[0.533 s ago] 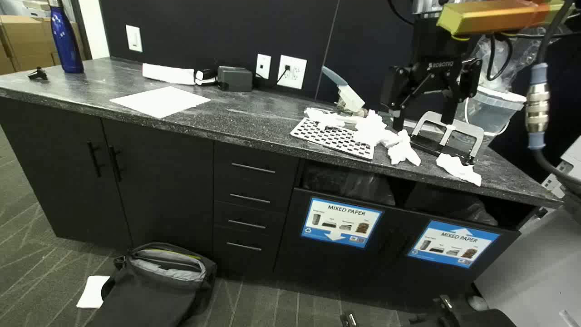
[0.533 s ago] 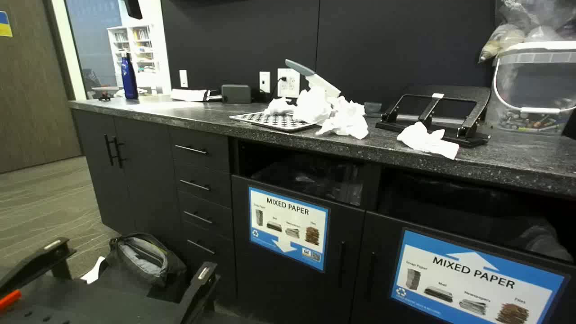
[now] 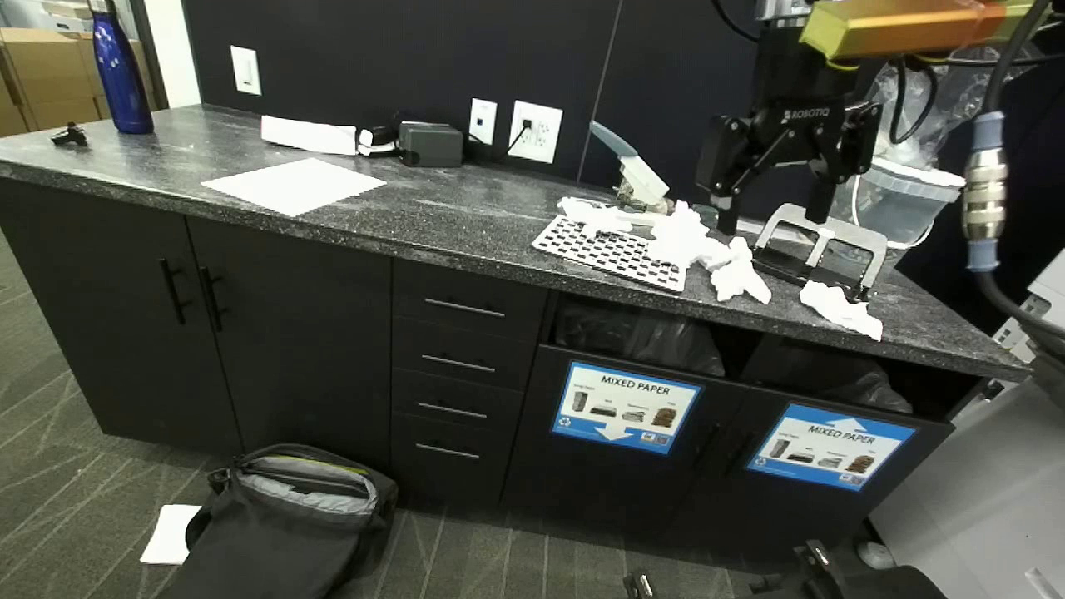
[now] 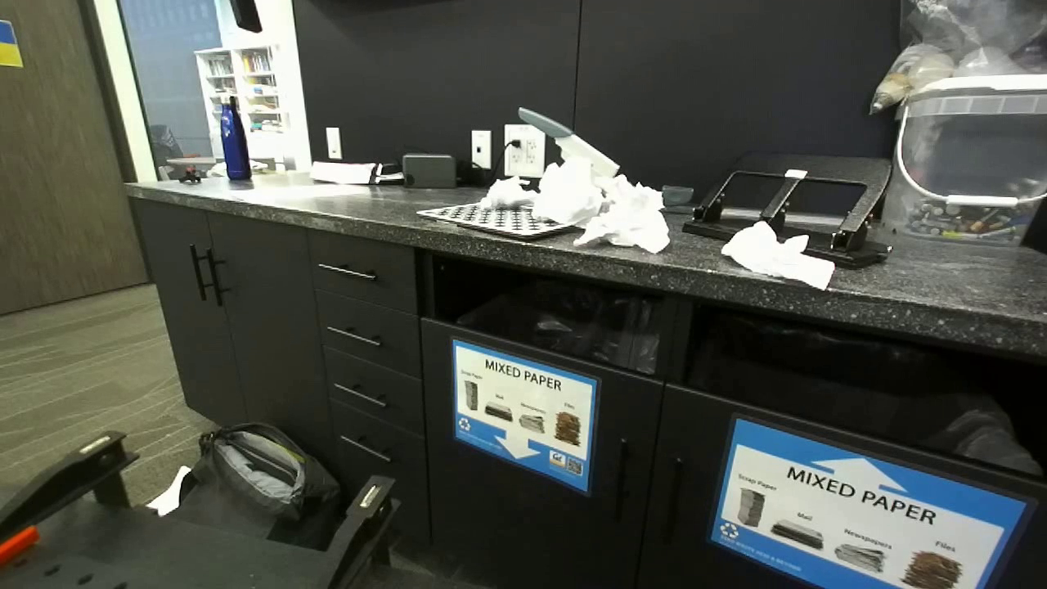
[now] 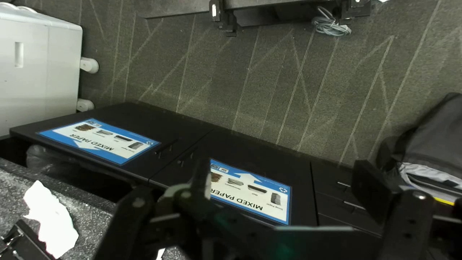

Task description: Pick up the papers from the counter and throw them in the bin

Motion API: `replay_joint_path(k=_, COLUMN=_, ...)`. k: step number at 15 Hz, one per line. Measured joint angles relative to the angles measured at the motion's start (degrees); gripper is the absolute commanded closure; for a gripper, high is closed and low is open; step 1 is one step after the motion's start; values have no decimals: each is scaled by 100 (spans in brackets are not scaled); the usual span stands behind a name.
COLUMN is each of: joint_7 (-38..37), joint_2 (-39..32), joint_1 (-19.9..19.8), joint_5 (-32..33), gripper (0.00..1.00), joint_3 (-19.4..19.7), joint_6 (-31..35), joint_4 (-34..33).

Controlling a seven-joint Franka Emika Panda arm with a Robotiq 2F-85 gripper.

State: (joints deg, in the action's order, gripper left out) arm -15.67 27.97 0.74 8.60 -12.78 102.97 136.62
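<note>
A: Could you tell me, please, in which state is the gripper?

B: Its fingers are released and spread wide. The wrist view confirms it: between them there is only free space.

A: And the papers, where do they lie?

B: On the counter, in two places. The larger part is a crumpled heap, which covers a part of the checkered mat and goes past its edge, toward the front edge of the counter.

A: And the second place?

B: One white scrap lies apart from the heap, by the front edge, just before the black stand. Whether these two touch, I cannot tell.

A: What is below this edge?

B: Two openings, with plastic lining visible inside. Under each opening there is a blue-and-white sign which says MIXED PAPER.

A: And toward the other end of the counter?

B: A flat white sheet lies near the front edge, and a dark grey box stands at the back edge, by the wall. Near that end the blue bottle stands upright.
</note>
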Motion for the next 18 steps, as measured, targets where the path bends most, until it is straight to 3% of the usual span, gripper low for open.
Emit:
replay_joint_path(k=4, joint_7=80, joint_2=-621, joint_1=-11, joint_5=251, gripper=0, joint_3=140, joint_6=1125, joint_4=-72)
replay_joint_path(k=9, joint_7=209, joint_2=-2339, joint_1=-66, joint_5=564, gripper=0, joint_3=526, joint_6=2844, joint_4=-810)
replay_joint_path(k=14, joint_7=1168, joint_2=-4032, joint_1=-95, joint_5=386, gripper=0, joint_3=995, joint_6=3329, joint_4=-2227)
replay_joint_path(k=18, joint_7=2273, joint_2=-5143, joint_1=-280, joint_5=-80, gripper=0, joint_3=1088, joint_6=3348, joint_4=-3514)
